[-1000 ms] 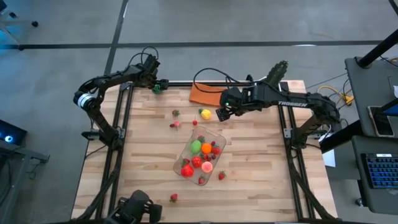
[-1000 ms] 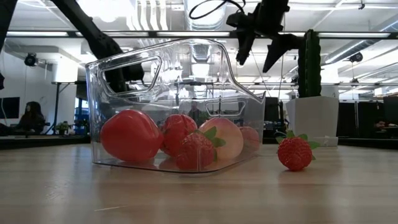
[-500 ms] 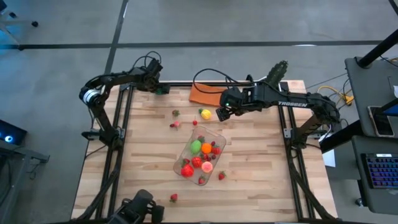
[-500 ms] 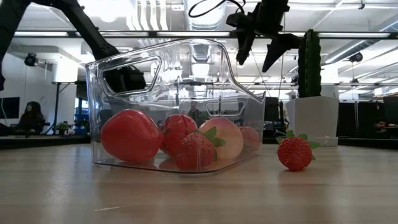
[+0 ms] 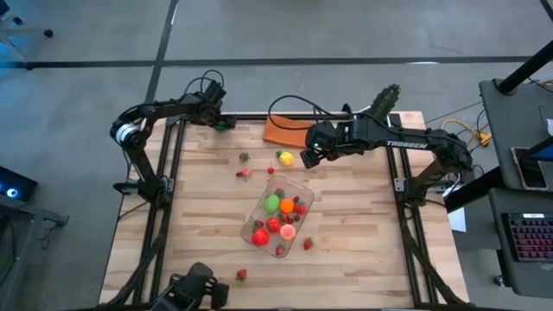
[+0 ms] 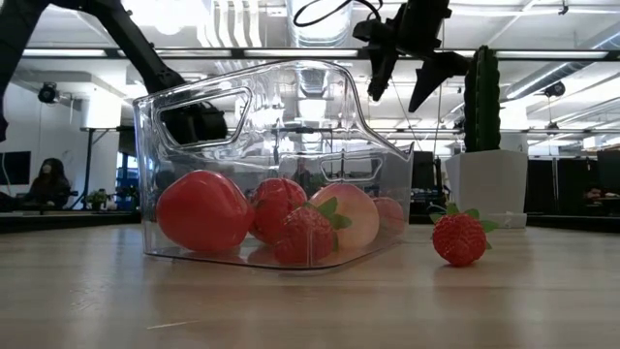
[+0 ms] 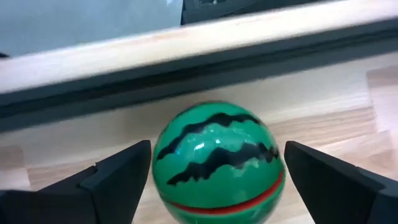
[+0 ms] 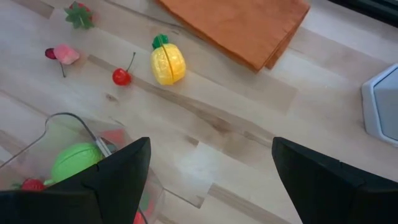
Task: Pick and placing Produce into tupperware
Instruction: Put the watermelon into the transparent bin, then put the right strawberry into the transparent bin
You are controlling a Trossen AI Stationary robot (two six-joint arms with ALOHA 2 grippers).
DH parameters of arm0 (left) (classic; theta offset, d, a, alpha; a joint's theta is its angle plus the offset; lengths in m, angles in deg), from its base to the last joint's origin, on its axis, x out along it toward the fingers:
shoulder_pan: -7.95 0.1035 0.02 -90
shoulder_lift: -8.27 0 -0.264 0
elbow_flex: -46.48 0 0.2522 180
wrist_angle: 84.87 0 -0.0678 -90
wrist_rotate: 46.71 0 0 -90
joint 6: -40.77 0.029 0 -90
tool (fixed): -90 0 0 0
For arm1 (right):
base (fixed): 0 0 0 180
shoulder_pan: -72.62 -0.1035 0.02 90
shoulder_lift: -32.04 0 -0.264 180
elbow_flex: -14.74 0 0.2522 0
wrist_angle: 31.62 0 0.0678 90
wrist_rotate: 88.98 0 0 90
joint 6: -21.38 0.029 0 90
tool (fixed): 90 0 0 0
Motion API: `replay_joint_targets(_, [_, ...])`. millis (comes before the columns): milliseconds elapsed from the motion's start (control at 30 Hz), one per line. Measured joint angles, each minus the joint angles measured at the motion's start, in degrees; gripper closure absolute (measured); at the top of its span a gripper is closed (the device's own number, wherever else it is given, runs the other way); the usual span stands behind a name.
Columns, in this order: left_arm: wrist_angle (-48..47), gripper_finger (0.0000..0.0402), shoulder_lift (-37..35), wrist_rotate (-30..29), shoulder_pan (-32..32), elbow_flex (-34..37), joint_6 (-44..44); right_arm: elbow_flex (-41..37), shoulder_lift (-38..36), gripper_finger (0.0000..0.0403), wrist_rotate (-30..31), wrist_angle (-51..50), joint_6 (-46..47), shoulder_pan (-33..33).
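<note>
A green striped toy watermelon (image 7: 217, 162) rests on the wood at the table's far left corner. My left gripper (image 7: 217, 152) is open and points down over it, one finger on each side. My right gripper (image 5: 304, 158) hangs open above the table, just right of a yellow toy pineapple (image 8: 168, 62), with nothing between its fingers. The clear tupperware (image 5: 298, 184) sits mid-table and holds several pieces of produce: red, green and orange. Loose strawberries (image 5: 308, 244) (image 5: 241, 275) lie on the table near it. My left gripper's fingers (image 7: 124, 174) stand close on either side of the watermelon's widest part (image 7: 163, 163), coming from above. I cannot tell whether they touch it. The watermelon sits on the table.
An orange cloth (image 8: 242, 25) lies at the far edge, with a cactus in a white pot (image 6: 484, 179) at the far right. A cherry (image 8: 122, 76), a pink piece (image 8: 65, 55) and a small strawberry (image 8: 78, 14) lie between the pineapple and the left arm.
My left gripper has sunk a little toward the watermelon at the far left corner and has stayed open. The right arm has kept still.
</note>
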State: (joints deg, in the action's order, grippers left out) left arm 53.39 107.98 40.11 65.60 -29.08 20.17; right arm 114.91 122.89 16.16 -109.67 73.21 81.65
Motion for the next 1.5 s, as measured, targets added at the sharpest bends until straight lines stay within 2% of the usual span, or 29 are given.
replay_joint_targets(100, [-0.49,0.006,0.45,0.04,-0.02,0.06,0.0,0.02,-0.02,0.0076,0.02,-0.11,0.0,0.0])
replay_joint_targets(300, [-0.52,0.0118,0.22,0.11,-0.02,0.04,0.01,0.02,-0.02,0.0076,0.02,-0.17,0.2,0.0])
replay_joint_targets(400, [-0.54,0.0134,-0.69,1.26,-0.26,0.04,0.02,0.02,-0.02,0.0076,0.0,-0.2,0.17,0.0])
replay_joint_targets(633, [-1.63,0.0124,-7.09,11.14,-4.79,0.04,0.06,0.02,-0.06,0.0076,-0.02,-2.61,0.2,0.0])
replay_joint_targets(733, [-1.58,0.0123,-13.57,15.73,-10.88,0.19,0.06,0.02,-0.28,0.0076,-0.02,-4.21,0.17,-0.25])
replay_joint_targets(867, [-0.53,0.0122,-23.26,20.18,-23.94,0.19,0.45,0.02,-0.77,0.0076,-0.04,-5.66,-0.16,-0.57])
replay_joint_targets(967, [-0.45,0.0122,-28.58,19.77,-35.5,0.19,1.97,0.02,-1.42,0.0076,-0.08,-6.02,-1.47,-0.98])
replay_joint_targets(1067, [-0.5,0.0122,-30.86,14.08,-45.92,0.27,1.95,0.02,-2.37,0.0076,-0.07,-6.03,-2.23,-1.73])
replay_joint_targets(1167, [-0.44,0.0121,-30.51,5.22,-54.3,0.28,1.46,0.02,-3.49,0.0076,-0.07,-5.99,-2.34,-2.78])
replay_joint_targets(1233, [-0.31,0.0118,-29.07,1.43,-58.29,0.28,0.52,0.04,-4.26,0.0076,-0.06,-6.0,-2.12,-3.79])
replay_joint_targets(1367, [2.21,0.0099,-23.73,0.7,-62.11,0.29,-8.14,0.04,-5.28,0.0076,-0.07,-6.06,-0.02,-6.47])
replay_joint_targets(1500, [4.13,0.0066,-18.11,1.77,-64.36,-0.08,-11.75,0.04,-5.85,0.0076,-0.07,-7.14,2.84,-10.98])
